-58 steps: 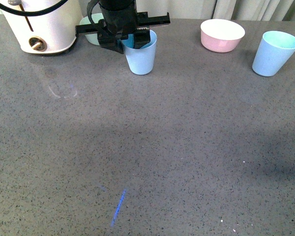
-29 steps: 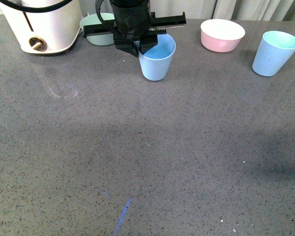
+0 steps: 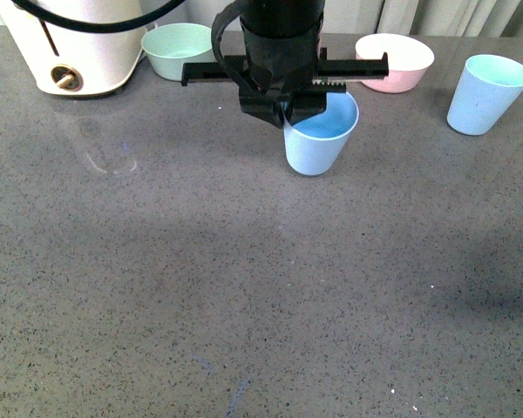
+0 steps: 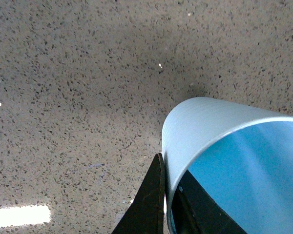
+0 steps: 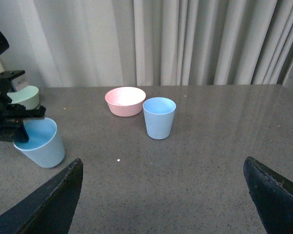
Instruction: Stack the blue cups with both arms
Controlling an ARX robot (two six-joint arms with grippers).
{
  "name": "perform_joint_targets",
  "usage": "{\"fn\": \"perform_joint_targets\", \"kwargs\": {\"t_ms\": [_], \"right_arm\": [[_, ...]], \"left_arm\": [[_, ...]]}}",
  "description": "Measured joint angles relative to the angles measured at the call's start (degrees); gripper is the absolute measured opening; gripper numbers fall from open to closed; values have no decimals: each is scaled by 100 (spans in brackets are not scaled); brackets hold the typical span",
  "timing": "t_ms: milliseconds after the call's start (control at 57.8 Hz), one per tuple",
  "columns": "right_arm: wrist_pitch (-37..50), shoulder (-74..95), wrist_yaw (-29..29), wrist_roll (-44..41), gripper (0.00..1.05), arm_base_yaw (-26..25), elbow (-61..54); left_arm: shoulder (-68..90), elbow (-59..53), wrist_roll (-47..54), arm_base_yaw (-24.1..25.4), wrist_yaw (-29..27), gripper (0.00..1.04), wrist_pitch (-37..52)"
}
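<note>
My left gripper (image 3: pixel 286 116) is shut on the rim of one blue cup (image 3: pixel 318 138) and holds it upright just above the grey table, near the back middle. In the left wrist view one finger sits inside and one outside the cup's wall (image 4: pixel 205 131). The second blue cup (image 3: pixel 486 93) stands upright at the back right; it also shows in the right wrist view (image 5: pixel 159 117). My right gripper (image 5: pixel 163 195) is open and empty, wide apart, well short of that cup. The held cup shows at the edge of the right wrist view (image 5: pixel 40 142).
A pink bowl (image 3: pixel 394 62) with a white inside stands at the back between the two cups. A green bowl (image 3: pixel 178 50) and a white appliance (image 3: pixel 74 43) stand at the back left. Grey curtains (image 5: pixel 185 41) hang behind the table.
My left gripper has carried the blue cup to the right and a little toward me, uncovering the green bowl. The second cup and pink bowl have not moved.
</note>
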Motion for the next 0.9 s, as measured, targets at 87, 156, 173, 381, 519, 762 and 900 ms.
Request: {"fn": "perform_joint_targets", "kwargs": {"t_ms": [87,156,173,381,519,762,900], "right_arm": [[0,2,0,0,96,0,0],[0,0,0,0,96,0,0],[0,0,0,0,96,0,0],[0,0,0,0,96,0,0],[0,0,0,0,96,0,0],[0,0,0,0,96,0,0],[0,0,0,0,96,0,0]], "left_arm": [[-48,-168,11,-70,-48,2,9],[-70,-234,15,-133,-103,2,11],[-83,-240,17,-151,-98,2,11],[-101,-284,15,-205,-101,2,11],[-101,-293,9,-216,-57,8,17],[-101,-297,11,-256,55,51,61],[-146,-297,9,-267,70,81,83]]}}
